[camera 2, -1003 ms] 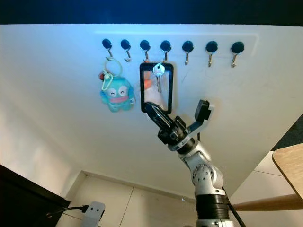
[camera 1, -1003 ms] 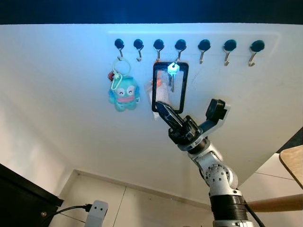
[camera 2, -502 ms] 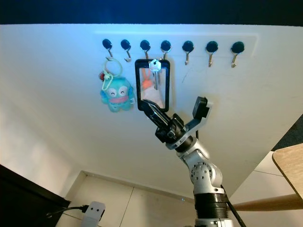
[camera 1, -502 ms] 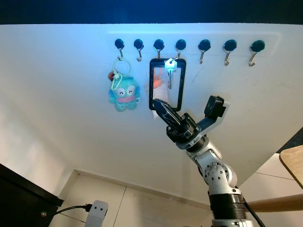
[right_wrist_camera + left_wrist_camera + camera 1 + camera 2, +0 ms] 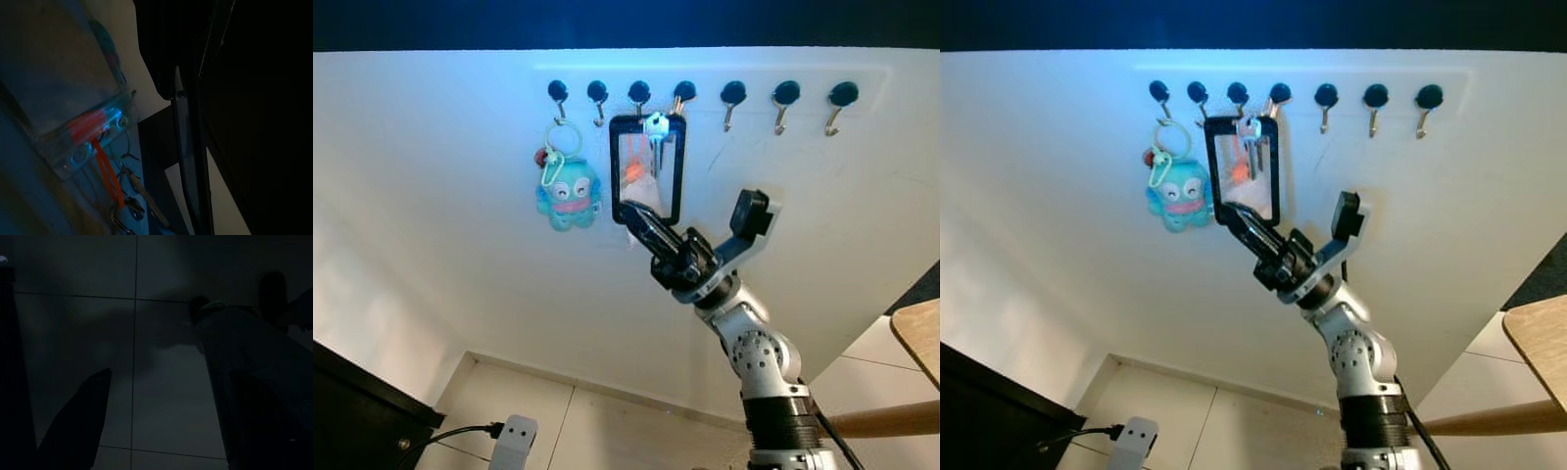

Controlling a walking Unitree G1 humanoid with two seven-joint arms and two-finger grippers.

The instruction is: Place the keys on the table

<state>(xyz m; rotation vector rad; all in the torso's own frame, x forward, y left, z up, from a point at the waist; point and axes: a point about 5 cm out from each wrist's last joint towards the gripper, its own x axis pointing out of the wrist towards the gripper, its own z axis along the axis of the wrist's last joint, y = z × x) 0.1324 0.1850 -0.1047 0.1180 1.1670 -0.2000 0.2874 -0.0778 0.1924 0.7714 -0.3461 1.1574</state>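
1. Left eye view: R gripper raised to the wall, fingers closed on the bottom edge of a black-framed card holder. Silver key hangs inside the frame's top, just under the 4th hook of a row of black-knob hooks. Keys sit directly above the gripper, on the holder it grips.
2. Same view: teal plush charm on a ring hangs from the 1st hook, just beside the holder, apart from it. Wooden table edge at far right, well apart from the keys. White plug w/ black cable low on the floor side.
3. Right eye view: same scene; holder's top reaches the hook row.
4. Left wrist view: very dark. L gripper over tiled floor, fingers spread wide, nothing btw them.
5. Right wrist view: dim. Clear holder w/ orange strap and a key at its end, beside a black finger.
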